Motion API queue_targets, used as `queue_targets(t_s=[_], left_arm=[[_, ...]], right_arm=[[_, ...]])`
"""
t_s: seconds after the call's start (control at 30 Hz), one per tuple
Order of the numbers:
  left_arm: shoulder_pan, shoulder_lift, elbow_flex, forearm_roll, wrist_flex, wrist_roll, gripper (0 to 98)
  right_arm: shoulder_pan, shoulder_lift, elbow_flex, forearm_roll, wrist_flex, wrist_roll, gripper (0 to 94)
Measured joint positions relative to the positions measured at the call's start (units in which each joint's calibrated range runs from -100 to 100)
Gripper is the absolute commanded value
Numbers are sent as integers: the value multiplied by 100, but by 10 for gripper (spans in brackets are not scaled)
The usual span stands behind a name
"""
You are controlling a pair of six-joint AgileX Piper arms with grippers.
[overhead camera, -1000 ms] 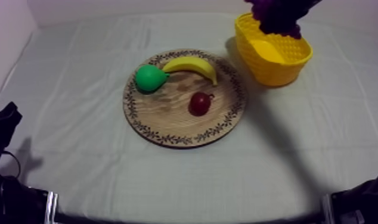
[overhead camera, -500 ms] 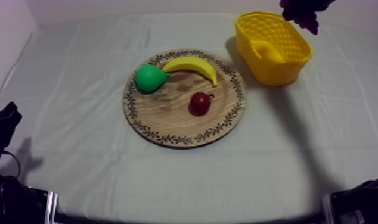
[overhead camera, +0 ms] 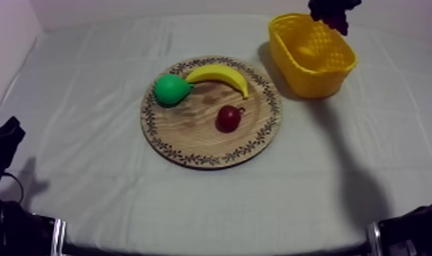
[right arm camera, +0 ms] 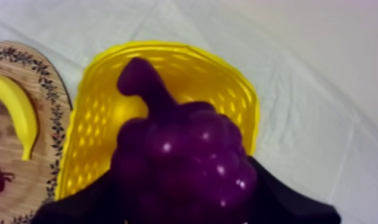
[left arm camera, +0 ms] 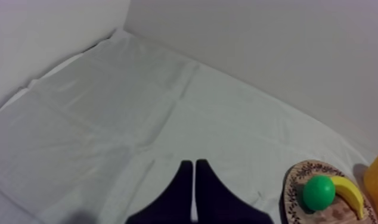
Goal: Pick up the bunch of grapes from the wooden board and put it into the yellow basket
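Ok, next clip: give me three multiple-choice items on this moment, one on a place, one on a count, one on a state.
1. Where is the bunch of grapes?
A. on the wooden board
B. held above the yellow basket
C. in the left claw

2. How many fruits lie on the board?
A. one
B. two
C. three

3. How is the left claw?
A. shut on nothing
B. open
C. shut on the grapes

Key:
1 B: the right wrist view shows it gripped over the basket.
2 C: banana, pear and small red fruit.
3 A: its fingers lie together as a narrow wedge.
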Motion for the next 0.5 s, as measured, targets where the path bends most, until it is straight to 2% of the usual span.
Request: queue_targets(t_s=[0.3, 0.5], left_arm=[[0, 0, 0, 0, 0, 0, 1], [0, 0, 0, 0, 0, 0, 1]], right_arm=[[-24, 689, 95, 38, -295, -2, 423], [-66, 990, 352, 172, -572, -136, 427]])
